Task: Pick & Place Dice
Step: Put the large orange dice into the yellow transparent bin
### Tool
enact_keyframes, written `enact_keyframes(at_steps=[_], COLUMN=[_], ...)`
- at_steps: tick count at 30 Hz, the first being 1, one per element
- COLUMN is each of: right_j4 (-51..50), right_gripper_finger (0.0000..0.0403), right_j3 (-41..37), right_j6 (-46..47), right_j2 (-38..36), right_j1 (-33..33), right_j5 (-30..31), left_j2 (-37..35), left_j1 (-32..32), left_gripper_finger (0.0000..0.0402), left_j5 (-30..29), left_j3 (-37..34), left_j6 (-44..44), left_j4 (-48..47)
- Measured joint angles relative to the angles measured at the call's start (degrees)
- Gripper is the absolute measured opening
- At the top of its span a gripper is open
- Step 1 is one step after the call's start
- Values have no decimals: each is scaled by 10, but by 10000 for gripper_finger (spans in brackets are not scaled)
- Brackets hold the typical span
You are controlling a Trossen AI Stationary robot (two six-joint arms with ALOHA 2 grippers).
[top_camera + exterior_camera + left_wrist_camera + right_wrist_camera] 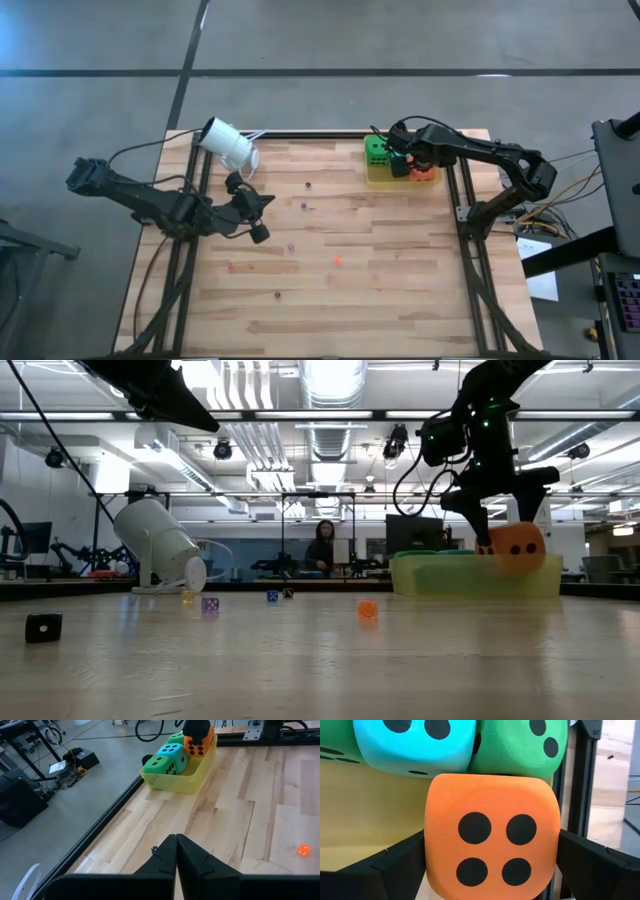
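Overhead, the right end effector [408, 163] is reaching over the yellow tray [380, 178] at the far right of the wooden surface [400, 280], where a green die [377, 150] and the orange die [424, 174] are showing. The left end effector [262, 200] is waiting above the left half of the surface, near a white cylinder [228, 144] lying on its side by the far left corner. Small specks, perhaps tiny dice, are dotting the boards; from this height it is hard to tell.

Level with the surface, the right end effector [512, 536] is hanging at the tray [440, 577] with the orange die [518, 544] between its fingers, its lower part below the tray rim. A small black cube [43, 627] and several tiny coloured cubes are sitting on the boards, and a person is standing in the room behind.

From the left wrist, the left end effector [176, 851] is showing its fingers clenched together on nothing. Beyond it the tray [187, 782] is holding the teal die [171, 757] and a green die [161, 766], with the orange die [200, 744] above them.

From the right wrist, the right end effector [491, 860] is grasping the orange die [492, 832], four pips facing the camera, one dark finger pressing each side. Behind it, the teal die [415, 742] and a green die [527, 747] are touching each other against the yellow tray wall [370, 805].
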Motion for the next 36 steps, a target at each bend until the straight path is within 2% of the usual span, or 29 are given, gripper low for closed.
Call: enact_keyframes(at_steps=[17,24,36], right_j4=[-14,-15,-33], right_gripper_finger=[381,398,400], right_j3=[0,0,0], right_j6=[9,6,27], right_j2=[0,0,-4], right_j1=[0,0,3], right_j5=[8,12,12], left_j2=[0,0,0], left_j1=[0,0,0], left_gripper_finger=[12,12,12], left_j5=[0,0,0], left_j3=[0,0,0], left_j6=[0,0,0], left_j4=[-2,-2,-3])
